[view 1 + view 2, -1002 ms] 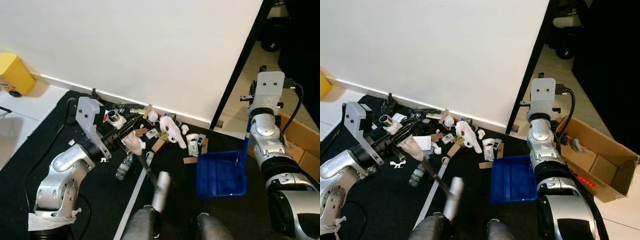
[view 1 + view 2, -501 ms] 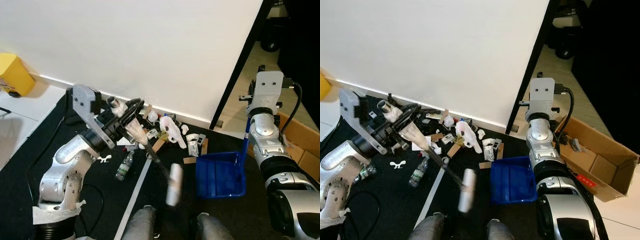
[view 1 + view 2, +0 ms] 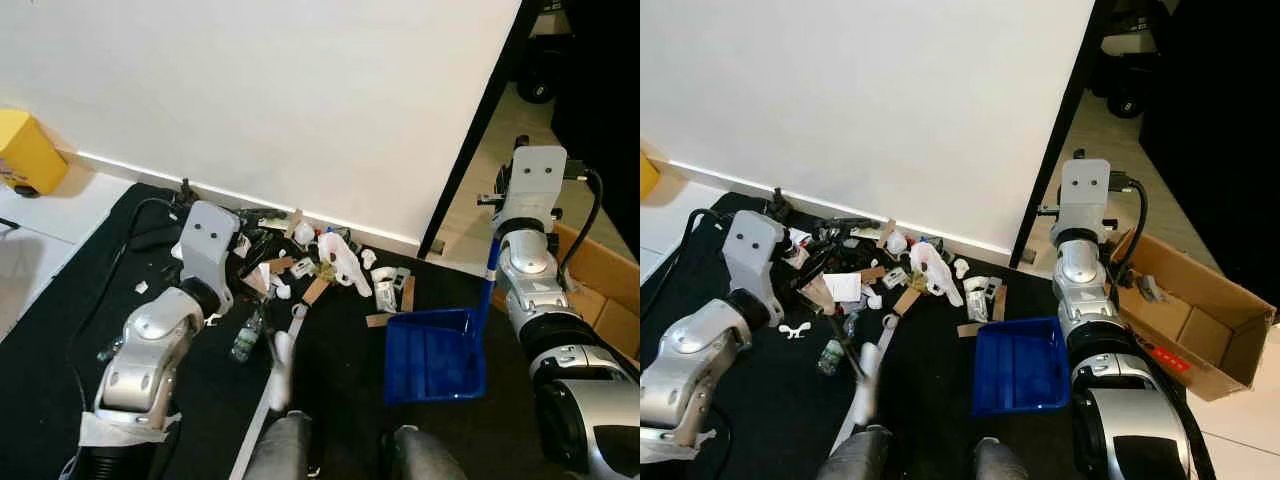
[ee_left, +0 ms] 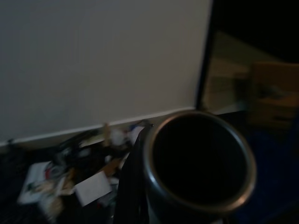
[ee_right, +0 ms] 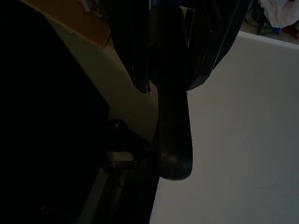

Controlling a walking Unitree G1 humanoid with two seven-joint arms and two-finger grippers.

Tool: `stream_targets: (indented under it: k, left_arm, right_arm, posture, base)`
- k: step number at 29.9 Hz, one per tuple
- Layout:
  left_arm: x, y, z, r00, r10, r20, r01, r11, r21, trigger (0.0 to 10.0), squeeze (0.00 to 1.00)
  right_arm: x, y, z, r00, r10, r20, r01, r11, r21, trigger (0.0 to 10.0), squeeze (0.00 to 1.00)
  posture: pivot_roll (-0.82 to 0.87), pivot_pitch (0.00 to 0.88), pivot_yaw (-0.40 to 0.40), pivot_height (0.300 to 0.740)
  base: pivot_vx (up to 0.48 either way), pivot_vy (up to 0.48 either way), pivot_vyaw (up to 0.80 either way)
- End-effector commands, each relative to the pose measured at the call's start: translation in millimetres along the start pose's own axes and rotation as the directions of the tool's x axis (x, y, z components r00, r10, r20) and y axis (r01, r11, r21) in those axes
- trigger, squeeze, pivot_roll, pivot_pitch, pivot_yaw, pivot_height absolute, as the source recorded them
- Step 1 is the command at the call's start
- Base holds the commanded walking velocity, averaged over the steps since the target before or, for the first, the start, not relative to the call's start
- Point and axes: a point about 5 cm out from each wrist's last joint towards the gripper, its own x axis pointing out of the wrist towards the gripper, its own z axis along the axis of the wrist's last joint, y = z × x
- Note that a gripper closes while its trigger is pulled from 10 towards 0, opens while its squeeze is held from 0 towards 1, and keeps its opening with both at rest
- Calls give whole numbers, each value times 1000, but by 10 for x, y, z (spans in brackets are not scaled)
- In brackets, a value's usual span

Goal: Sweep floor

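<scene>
Black matting [image 3: 60, 330] covers the floor in front of me, and most of the mess still sits on it: a heap of litter [image 3: 310, 260] made up of torn cardboard, white crumpled plastic and paper scraps lies against the foot of the white wall [image 3: 300, 90], with a small plastic bottle [image 3: 247, 335] a little nearer to me. By my judgement the sweeping is barely begun.

The blue dustpan [image 3: 432, 355] stands on the mat just to the right of the heap, and its tray looks bare inside. My right gripper [image 5: 161, 56] is up at the top of the dustpan's long handle [image 3: 488, 285], and the wrist view shows my dark fingers [image 5: 128, 42] closed around that shaft, holding the pan upright.

My left gripper [image 3: 262, 262] is high above the near edge of the rubbish, carrying the broom. Its stick [image 3: 845, 350] runs down toward my legs, ending in a pale blurred head [image 3: 281, 372]. I take it the gripper is clamped on the stick, since the wrist view looks straight along the broom's dark tube [image 4: 198, 163], but I cannot see the fingers themselves.

What is left is nearly everything: drawing the pile across to the pan, then gathering the bottle and the stray scraps on the left side of the mat.
</scene>
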Motion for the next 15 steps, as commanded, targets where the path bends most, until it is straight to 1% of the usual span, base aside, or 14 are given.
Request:
stream_targets:
  k: [1, 2, 3, 5, 6, 7, 8, 9, 11, 12, 14, 15]
  left_arm:
    - [35, 4, -39, 997, 71, -13, -71, 997, 10, 10000, 0]
    - [44, 40, -48, 991, 128, -26, -128, 992, -9, 10000, 0]
    - [44, 40, -48, 991, 128, -26, -128, 992, -9, 10000, 0]
    - [54, 105, -64, 976, 211, -47, -214, 974, -77, 10000, 0]
    - [54, 105, -64, 976, 211, -47, -214, 974, -77, 10000, 0]
    - [48, 133, -78, 971, 237, -42, -240, 968, -76, 10000, 0]
    - [42, 139, -86, 969, 242, -39, -244, 968, -57, 10000, 0]
    - [42, 139, -86, 969, 242, -39, -244, 968, -57, 10000, 0]
    - [28, 133, -99, 971, 237, -30, -237, 971, -2, 10000, 0]
    - [28, 133, -99, 971, 237, -30, -237, 971, -2, 10000, 0]
    - [4, 126, -96, 978, 209, -2, -208, 975, 72, 10000, 0]
    - [-10, 129, -87, 981, 196, 9, -196, 976, 93, 10000, 0]
  right_arm:
    - [21, -11, 48, 1000, 0, 25, 0, 1000, 0, 10000, 0]
    - [19, -16, 44, 1000, 0, 24, 0, 1000, 0, 10000, 0]
    - [19, -16, 44, 1000, 0, 24, 0, 1000, 0, 10000, 0]
    - [16, -20, 37, 1000, -1, 22, 1, 1000, -1, 10000, 0]
    - [16, -20, 37, 1000, -1, 22, 1, 1000, -1, 10000, 0]
    - [12, -15, 31, 1000, 0, 20, 0, 1000, 0, 10000, 0]
    - [10, -11, 29, 1000, 0, 19, 0, 1000, 1, 10000, 0]
    - [10, -11, 29, 1000, 0, 19, 0, 1000, 1, 10000, 0]
    - [6, 0, 27, 1000, 3, 19, -3, 1000, 2, 10000, 0]
    - [6, 0, 27, 1000, 3, 19, -3, 1000, 2, 10000, 0]
    - [1, 8, 10, 1000, 6, 8, -6, 1000, 13, 10000, 0]
    - [-2, 7, -3, 1000, 6, -1, -6, 1000, 18, 10000, 0]
  posture:
    - [97, 123, 12, 740]
    - [95, 127, 13, 740]
    - [95, 127, 13, 740]
    - [95, 129, 13, 740]
    - [95, 129, 13, 740]
    - [95, 129, 13, 740]
    - [97, 131, 13, 740]
    - [97, 131, 13, 740]
    - [97, 132, 12, 740]
    - [97, 132, 12, 740]
    - [100, 142, 10, 740]
    - [100, 143, 9, 740]
  base:
    - [0, 0, 0]
    - [0, 0, 0]
    - [0, 0, 0]
    - [0, 0, 0]
    - [0, 0, 0]
    - [0, 0, 0]
    - [0, 0, 0]
    - [0, 0, 0]
    - [0, 0, 0]
    - [0, 0, 0]
    - [0, 0, 0]
    - [0, 0, 0]
